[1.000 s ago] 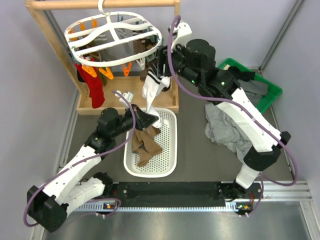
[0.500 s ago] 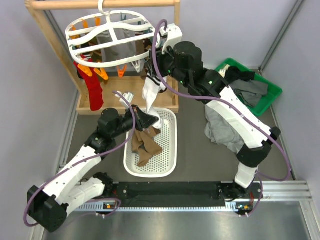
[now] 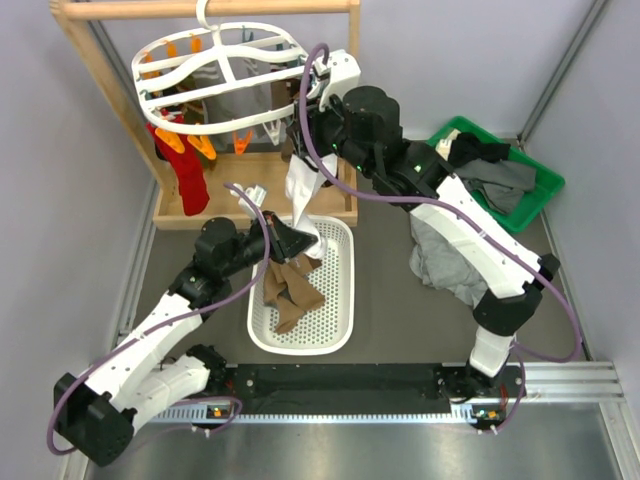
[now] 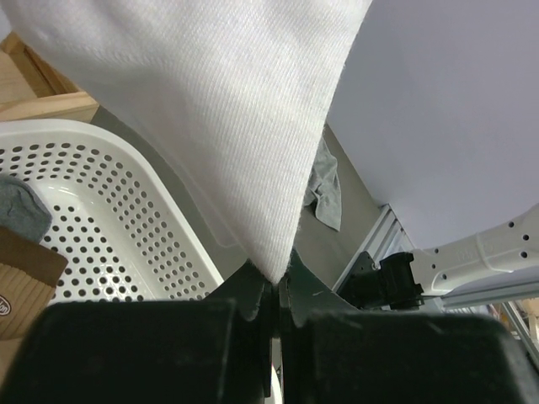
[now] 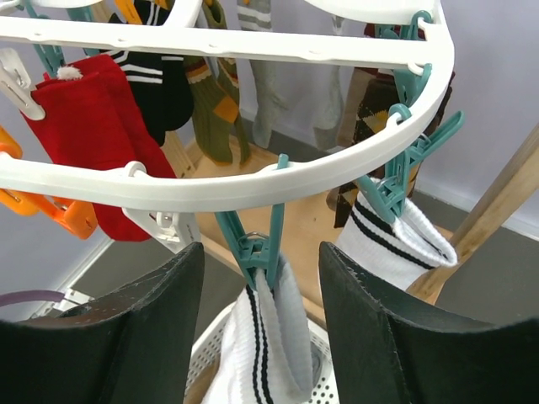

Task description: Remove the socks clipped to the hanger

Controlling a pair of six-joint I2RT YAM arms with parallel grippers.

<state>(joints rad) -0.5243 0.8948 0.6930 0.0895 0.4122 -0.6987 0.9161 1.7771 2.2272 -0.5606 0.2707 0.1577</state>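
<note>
The white hanger (image 3: 215, 75) hangs from the wooden rail, its rim (image 5: 253, 181) just above my right gripper. A white sock with black stripes (image 3: 300, 190) hangs from a teal clip (image 5: 253, 240) down toward the basket. My right gripper (image 5: 261, 265) is open, one finger on each side of that clip and sock cuff (image 5: 269, 353), without touching them. My left gripper (image 4: 276, 282) is shut on the sock's lower end (image 4: 219, 109), above the basket's far rim. A second striped white sock (image 5: 404, 240), red socks (image 5: 93, 135) and several others stay clipped.
A white perforated basket (image 3: 335, 300) holds brown socks (image 3: 290, 290). The wooden rail stand (image 3: 100, 90) carries the hanger. Grey garments (image 3: 450, 255) lie heaped on the right beside a green bin (image 3: 535, 200) with dark clothes.
My right gripper has moved slightly left at the hanger's rim, now straddling the teal clip. The hanger shifted slightly. The left arm has kept its grip and place.
</note>
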